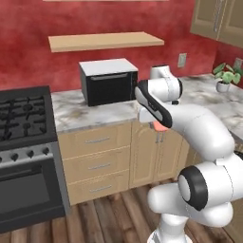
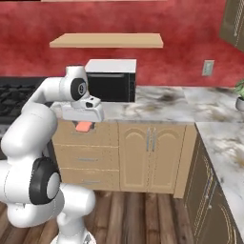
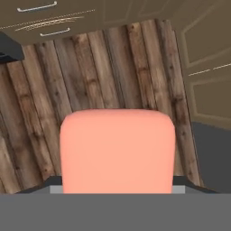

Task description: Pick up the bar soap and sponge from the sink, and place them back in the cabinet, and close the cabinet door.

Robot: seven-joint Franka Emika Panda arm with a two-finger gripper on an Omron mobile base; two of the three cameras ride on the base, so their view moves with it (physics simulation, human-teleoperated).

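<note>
**Soap in the gripper, held over the wood floor**

Bar soap (image 3: 117, 151) sits closest to the hand camera: a salmon-pink block with rounded corners, big in the lower middle of that view. Fingers are clamped on it; fingertips themselves are hidden behind the block, so exact contact points can't be told.

- Left base view: soap (image 1: 160, 126) pokes out pink under the hand, gripper (image 1: 159, 124) pointing down, level with the top drawer row of the lower cabinets.
- Right base view: same thing, soap (image 2: 84, 126) hanging just below the white hand, gripper (image 2: 84, 125) in front of the drawer stack (image 2: 86, 155).
- Below the soap: wooden plank floor (image 3: 103, 72). Drawer fronts with silver pulls run along the top edge of the hand view, darker cabinet panels on its right.

Surroundings, going outward:
- Marble counter (image 2: 157, 107) behind the arm, black microwave with a white top (image 1: 109, 80) on it.
- Arched-panel lower doors (image 2: 150, 155) right of the drawers.
- Black gas stove (image 1: 26, 142) at the left end of the counter.
- Open wooden shelf (image 1: 105, 41) on the red wall above the microwave.
- Tan wall cabinet (image 1: 218, 21) top right, doors closed, well apart from the gripper.
- Small potted plant (image 1: 225, 76) on the counter's far right.
</note>
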